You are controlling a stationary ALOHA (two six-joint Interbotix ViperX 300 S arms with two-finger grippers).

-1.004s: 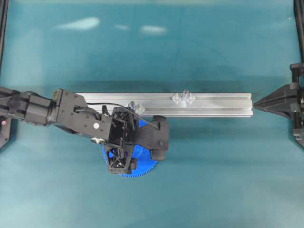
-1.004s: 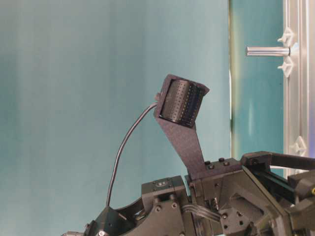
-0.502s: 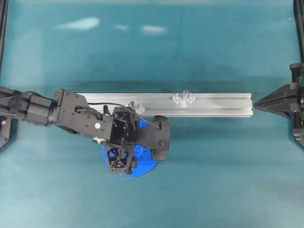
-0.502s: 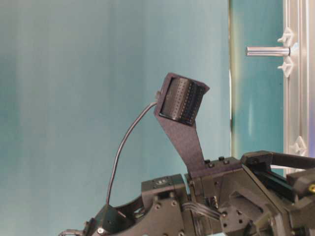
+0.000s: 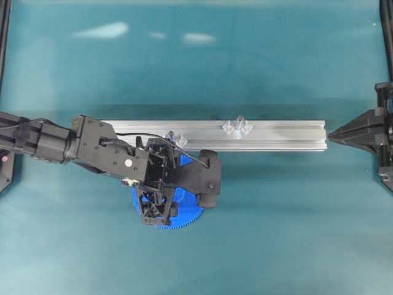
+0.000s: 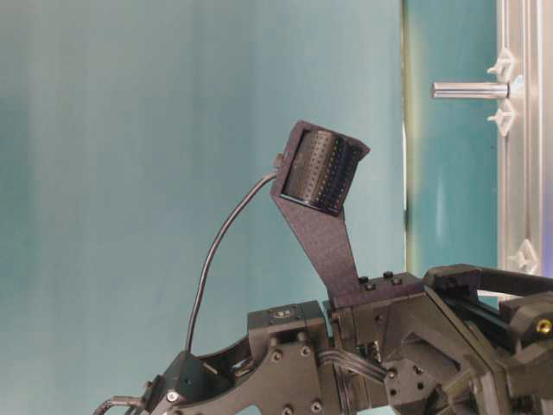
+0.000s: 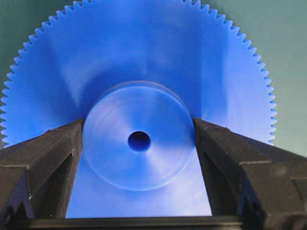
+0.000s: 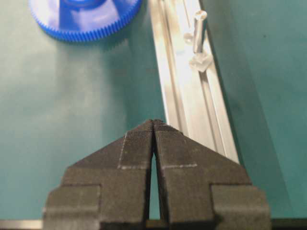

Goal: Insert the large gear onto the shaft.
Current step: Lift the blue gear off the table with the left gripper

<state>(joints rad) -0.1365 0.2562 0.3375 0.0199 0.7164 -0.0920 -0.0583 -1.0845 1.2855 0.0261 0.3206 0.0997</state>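
Overhead view, left to right: your left arm comes in from the left edge and its left gripper [image 5: 161,192] sits over the large gear [image 5: 184,215], lower centre of frame, on the teal mat [image 5: 276,233]. Parts of the gear's blue face and toothed rim show from under the gripper body. Just above it the aluminium rail [image 5: 282,136] runs across mid-frame. The shaft [image 5: 237,126] stands on the rail right of centre, well apart from the gear. There's a second small clear piece [image 5: 177,139] on the rail near the gripper; can't make out what it is. The right gripper [image 5: 334,133] is parked at the right edge, tip pointing at the rail's end.

Left wrist view: the fingers [image 7: 48,158] bracket the gear's raised hub [image 7: 139,134], one on each side, pads up against its rim. Looks like contact, but I can't confirm a firm clamp. Centre hole is visible and the gear lies flat.

Right wrist view: jaws pressed together, nothing between them. Gear at upper left, rail and shaft at upper right.
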